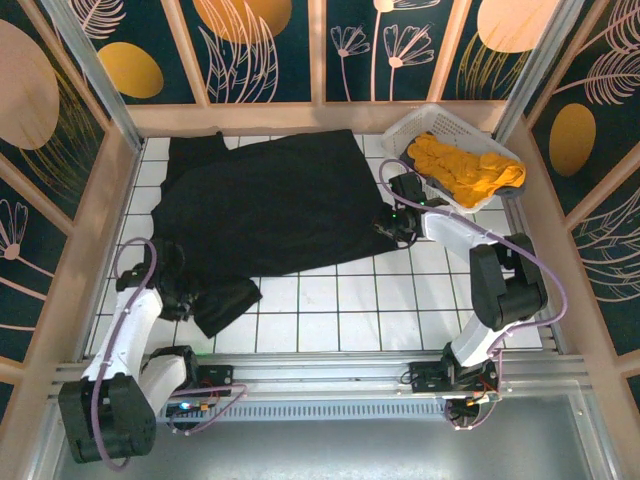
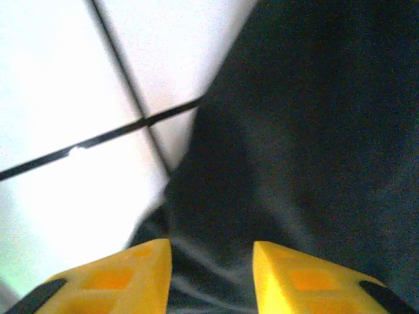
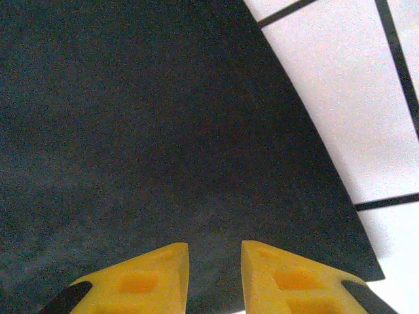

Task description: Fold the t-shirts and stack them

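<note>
The black t-shirt (image 1: 260,205) lies spread over the white tiled table, with one sleeve folded down at the near left. The mustard-orange t-shirt (image 1: 465,165) sits crumpled in the basket. My left gripper (image 1: 176,292) is low over the shirt's near-left sleeve edge. In the left wrist view the gripper (image 2: 212,261) has its yellow fingers (image 2: 131,275) apart, with wrinkled black cloth (image 2: 294,131) between and below them. My right gripper (image 1: 386,228) hangs at the shirt's right edge. Its fingers (image 3: 288,281) stand apart over flat black cloth (image 3: 131,131), the gripper (image 3: 215,261) near a corner.
A white lattice basket (image 1: 400,125) stands at the back right, close behind the right arm. Wooden walls ring the table. Bare white tiles (image 1: 340,310) lie in front of the shirt, between the two arms.
</note>
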{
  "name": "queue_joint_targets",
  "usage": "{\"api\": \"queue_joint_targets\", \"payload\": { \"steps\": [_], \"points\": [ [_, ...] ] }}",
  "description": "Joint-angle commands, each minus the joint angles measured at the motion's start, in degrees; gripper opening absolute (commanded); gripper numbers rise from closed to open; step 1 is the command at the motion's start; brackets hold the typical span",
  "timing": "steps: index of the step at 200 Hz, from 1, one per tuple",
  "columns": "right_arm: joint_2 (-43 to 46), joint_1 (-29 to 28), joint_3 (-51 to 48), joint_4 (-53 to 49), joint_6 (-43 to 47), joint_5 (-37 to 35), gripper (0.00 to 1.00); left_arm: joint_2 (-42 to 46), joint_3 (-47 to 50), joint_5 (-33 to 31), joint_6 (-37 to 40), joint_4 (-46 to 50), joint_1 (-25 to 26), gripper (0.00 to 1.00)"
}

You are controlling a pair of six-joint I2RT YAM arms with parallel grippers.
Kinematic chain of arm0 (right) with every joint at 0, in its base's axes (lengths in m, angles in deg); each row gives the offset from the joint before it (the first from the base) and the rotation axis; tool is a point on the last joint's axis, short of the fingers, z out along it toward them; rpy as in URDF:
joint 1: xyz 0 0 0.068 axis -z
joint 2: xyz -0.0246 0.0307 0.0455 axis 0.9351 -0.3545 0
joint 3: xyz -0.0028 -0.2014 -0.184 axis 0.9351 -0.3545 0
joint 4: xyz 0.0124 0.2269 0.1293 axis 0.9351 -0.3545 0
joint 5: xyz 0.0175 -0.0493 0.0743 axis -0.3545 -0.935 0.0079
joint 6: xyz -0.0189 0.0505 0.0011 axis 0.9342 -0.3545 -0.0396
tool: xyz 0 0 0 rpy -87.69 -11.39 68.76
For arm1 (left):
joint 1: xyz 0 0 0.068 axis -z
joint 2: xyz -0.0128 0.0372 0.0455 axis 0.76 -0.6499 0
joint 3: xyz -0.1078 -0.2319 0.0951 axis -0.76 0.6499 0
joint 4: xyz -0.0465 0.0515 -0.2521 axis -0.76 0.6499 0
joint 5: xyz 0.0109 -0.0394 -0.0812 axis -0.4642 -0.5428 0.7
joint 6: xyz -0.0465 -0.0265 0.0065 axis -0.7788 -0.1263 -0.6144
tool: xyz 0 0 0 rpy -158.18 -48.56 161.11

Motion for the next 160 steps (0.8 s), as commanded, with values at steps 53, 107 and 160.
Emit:
{"api": "queue_joint_targets", "payload": {
  "steps": [53,107,160],
  "points": [
    [2.2,0.5,0.1,-3.5,2.7,0.8,0.34,-3.6,1.5,1.2,3.1,8.6,10.0,0.52],
    [2.2,2.0,-1.1,-3.0,2.4,1.2,0.34,-2.8,5.9,2.7,0.5,4.7,10.6,0.48],
    [1.7,2.8,-3.6,-0.6,0.7,1.5,0.34,-8.8,4.9,4.3,-3.9,-8.5,11.7,0.37]
  ]
}}
